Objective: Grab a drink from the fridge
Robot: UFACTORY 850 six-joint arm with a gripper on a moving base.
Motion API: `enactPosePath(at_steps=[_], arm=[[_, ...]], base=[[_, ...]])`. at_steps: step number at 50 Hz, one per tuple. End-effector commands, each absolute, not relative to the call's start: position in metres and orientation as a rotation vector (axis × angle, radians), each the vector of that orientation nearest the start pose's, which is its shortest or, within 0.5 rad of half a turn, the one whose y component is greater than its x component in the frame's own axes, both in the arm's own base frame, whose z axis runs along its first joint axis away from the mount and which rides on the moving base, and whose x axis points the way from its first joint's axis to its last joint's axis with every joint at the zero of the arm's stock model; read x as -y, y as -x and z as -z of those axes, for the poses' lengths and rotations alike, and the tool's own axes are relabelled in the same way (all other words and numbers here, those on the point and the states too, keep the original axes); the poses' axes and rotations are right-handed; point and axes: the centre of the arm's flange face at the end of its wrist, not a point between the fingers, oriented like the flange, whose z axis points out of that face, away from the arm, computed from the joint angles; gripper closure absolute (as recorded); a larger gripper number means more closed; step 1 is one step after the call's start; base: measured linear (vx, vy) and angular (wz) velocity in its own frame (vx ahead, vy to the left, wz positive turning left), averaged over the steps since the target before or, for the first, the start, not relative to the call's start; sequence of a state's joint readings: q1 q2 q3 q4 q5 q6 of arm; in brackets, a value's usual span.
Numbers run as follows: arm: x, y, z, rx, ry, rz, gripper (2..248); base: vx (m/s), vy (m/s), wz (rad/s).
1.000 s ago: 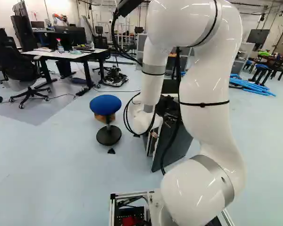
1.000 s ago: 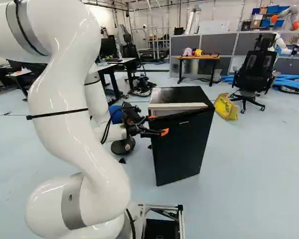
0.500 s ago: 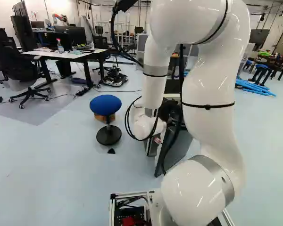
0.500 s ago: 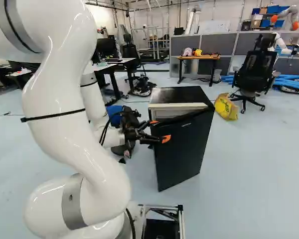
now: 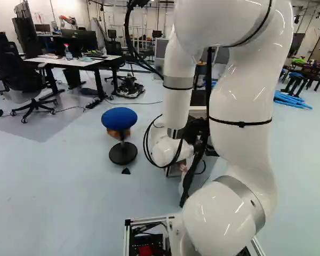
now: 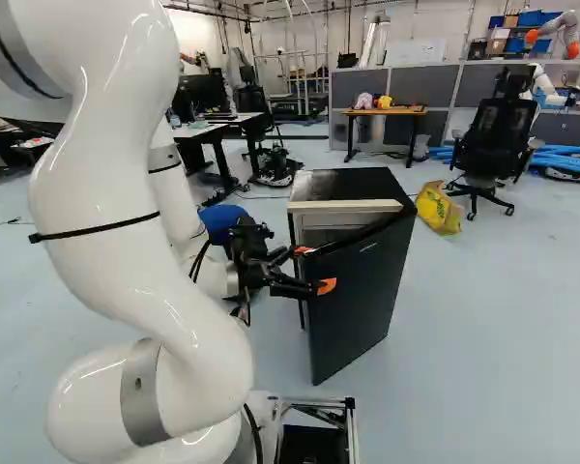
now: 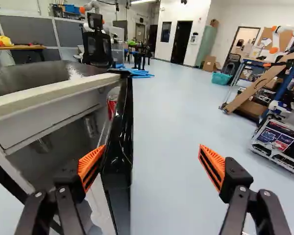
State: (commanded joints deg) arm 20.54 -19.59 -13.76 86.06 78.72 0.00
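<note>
Mini-fridge (image 7: 34, 76) stands ahead of our claw (image 6: 314, 269), and inside it we see dim silvery cans (image 7: 90, 125). A red can (image 7: 111, 105) sits farther ahead, by the inner side of the open door (image 7: 120, 171). We have our claw spread wide around that door's edge, one orange pad (image 7: 92, 164) close beside it, the other well apart.

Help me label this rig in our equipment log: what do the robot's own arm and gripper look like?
The arm is glossy white plastic or painted metal, I can't tell which, with smooth, rounded segments, grey joint bands, thin black straps and black cables outside. The gripper is black, its two fingers bearing bright orange, ribbed, wedge-shaped pads.
</note>
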Motion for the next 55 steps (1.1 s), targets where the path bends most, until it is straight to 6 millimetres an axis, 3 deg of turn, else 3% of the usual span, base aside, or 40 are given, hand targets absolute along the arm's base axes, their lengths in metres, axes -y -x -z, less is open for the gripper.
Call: enactPosePath(at_steps=[55], arm=[[0.049, -0.237, -0.277, 1.273, -1.381, -1.047, 3]], base=[[0.0, 0.0, 0.0]])
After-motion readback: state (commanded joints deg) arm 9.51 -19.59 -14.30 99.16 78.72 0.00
